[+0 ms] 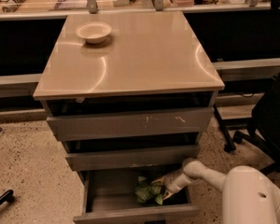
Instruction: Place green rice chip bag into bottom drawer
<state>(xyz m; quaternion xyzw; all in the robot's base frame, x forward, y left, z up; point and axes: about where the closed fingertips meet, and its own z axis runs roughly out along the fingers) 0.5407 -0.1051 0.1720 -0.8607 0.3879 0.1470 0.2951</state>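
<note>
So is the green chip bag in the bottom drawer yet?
In. The green rice chip bag lies inside the open bottom drawer, behind its front panel, with the gripper at its right edge.

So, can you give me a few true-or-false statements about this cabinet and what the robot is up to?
1. The bag lies inside the bottom drawer. True.
2. The bowl is in the drawer with the bag. False: it stands on the cabinet top, near a back corner.
3. The gripper is down in the bottom drawer, right at the bag. True.
4. The bottom drawer is pushed shut. False: it is pulled out, with its inside in view.
</note>
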